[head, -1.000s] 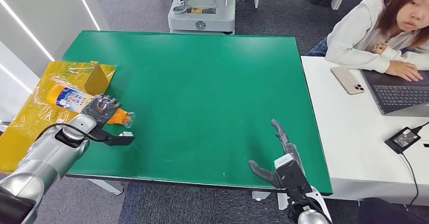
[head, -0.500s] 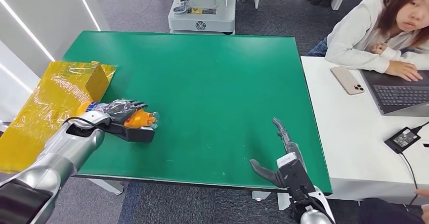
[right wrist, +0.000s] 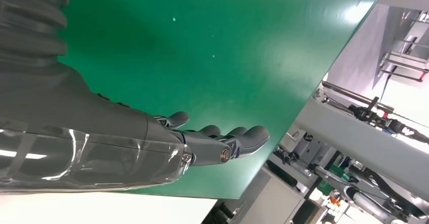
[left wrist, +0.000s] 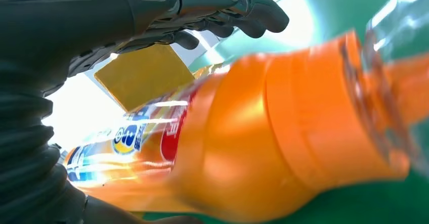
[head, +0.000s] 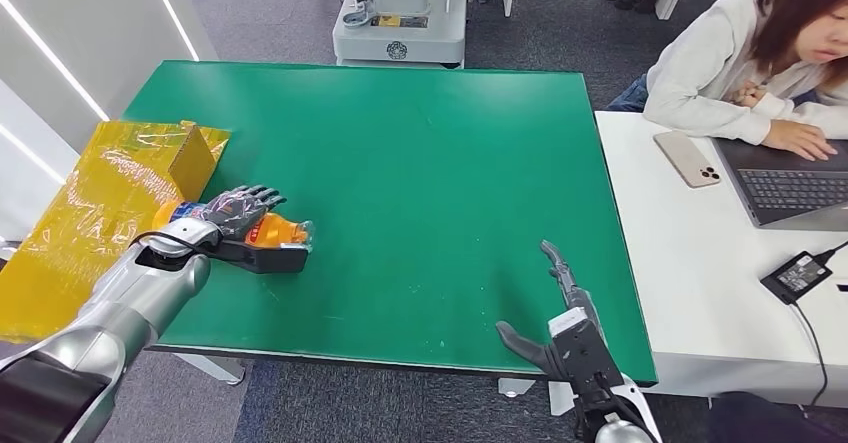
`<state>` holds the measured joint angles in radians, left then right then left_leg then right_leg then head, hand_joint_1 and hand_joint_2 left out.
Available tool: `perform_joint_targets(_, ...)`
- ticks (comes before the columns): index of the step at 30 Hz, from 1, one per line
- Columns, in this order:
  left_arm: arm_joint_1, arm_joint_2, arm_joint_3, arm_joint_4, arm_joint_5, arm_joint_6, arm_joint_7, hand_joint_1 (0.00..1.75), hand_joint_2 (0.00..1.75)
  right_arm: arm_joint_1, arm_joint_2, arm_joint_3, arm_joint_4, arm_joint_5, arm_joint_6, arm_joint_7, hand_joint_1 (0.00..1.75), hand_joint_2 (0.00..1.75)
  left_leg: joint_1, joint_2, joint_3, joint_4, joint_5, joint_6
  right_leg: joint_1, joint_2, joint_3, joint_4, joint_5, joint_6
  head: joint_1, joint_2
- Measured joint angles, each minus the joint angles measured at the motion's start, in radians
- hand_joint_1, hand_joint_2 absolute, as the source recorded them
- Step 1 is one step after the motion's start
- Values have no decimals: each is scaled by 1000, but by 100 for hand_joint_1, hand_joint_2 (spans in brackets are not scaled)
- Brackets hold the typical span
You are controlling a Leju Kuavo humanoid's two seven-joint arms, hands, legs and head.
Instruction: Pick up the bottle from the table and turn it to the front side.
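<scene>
- A green table (head: pixel 420 183) stands on grey carpet in an office, with a grey machine base (head: pixel 400 13) beyond its far edge and a white desk (head: pixel 700 263) along its right side.
- At that desk a person in a pale sweater (head: pixel 720 63) sits at a laptop (head: pixel 790 188), with a phone (head: pixel 687 158) and a black power brick (head: pixel 795 275) lying nearby.
- Yellow wrapped packaging (head: pixel 100 203) lies at the table's left edge, partly overhanging it.
- The bottle (head: pixel 275 231), orange with a clear cap end, lies on its side near the table's front left corner, just beside the yellow packaging, cap pointing toward the table's middle.
- The left hand (head: pixel 235 218) is open around the bottle: its dark fingers (head: pixel 255 201) stretch out over the top of the body and the thumb lies along the near side.
- In the left wrist view the bottle (left wrist: pixel 263 143) sits under the straightened fingers (left wrist: pixel 238 11), and its label is blurred and cannot be read.
- The hand covers the bottle's middle, so whether the bottle rests on the green surface or is slightly lifted is hard to tell.
- The right hand (head: pixel 560 313) is at the table's front right edge, empty, fingers (right wrist: pixel 227 143) stretched out and apart, thumb splayed to the side; the arm is cut off by the picture's lower border.
</scene>
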<state>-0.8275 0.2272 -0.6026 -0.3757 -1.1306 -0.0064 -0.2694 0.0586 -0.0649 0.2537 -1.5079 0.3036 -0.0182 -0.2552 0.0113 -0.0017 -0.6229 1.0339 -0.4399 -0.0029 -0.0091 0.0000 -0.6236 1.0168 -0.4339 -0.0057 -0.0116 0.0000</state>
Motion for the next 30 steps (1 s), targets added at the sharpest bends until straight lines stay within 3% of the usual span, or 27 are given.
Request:
perform_joint_targets(4, 18, -24, 90, -2, 239, 132, 5, 0, 175, 22, 0, -4, 1, -19, -27, 3, 0, 175, 0, -1, 0, 0, 0, 0, 0, -1, 0, 0, 0, 0, 0, 0)
perform_joint_targets(8, 28, -67, 237, -33, 406, 136, 104, 0, 175, 51, 0, -8, 2, -20, -52, 6, 0, 175, 0, -1, -1, 0, 0, 0, 0, 0, 0, 0, 0, 0, 0, 0)
perform_joint_targets(13, 27, -50, 270, -77, 293, 4, 207, 0, 175, 46, 0, -8, 23, -25, -48, 2, 0, 175, 0, 0, 0, 0, -1, -1, 0, 1, -1, 0, 0, 0, 0, 0)
perform_joint_targets(19, 61, 15, 257, -247, 177, 150, 309, 0, 175, 51, 2, -22, 26, -30, -47, 4, 0, 175, 1, 0, 0, 0, -1, -1, 0, 1, -1, 0, 0, -1, 0, 0)
perform_joint_targets(24, 201, 20, 268, -546, 397, 181, 132, 0, 175, 54, 6, -40, 17, -33, -41, 1, 0, 175, 0, 0, -1, 0, -2, 0, 0, 0, -1, 0, -2, 0, 0, 0)
perform_joint_targets(30, 381, -73, 252, -804, 681, 140, -62, 0, 175, 52, 9, -46, 17, -54, -36, -18, 0, 175, -1, 0, -1, 0, -4, 3, -1, 1, 0, -2, -2, 1, 0, 0)
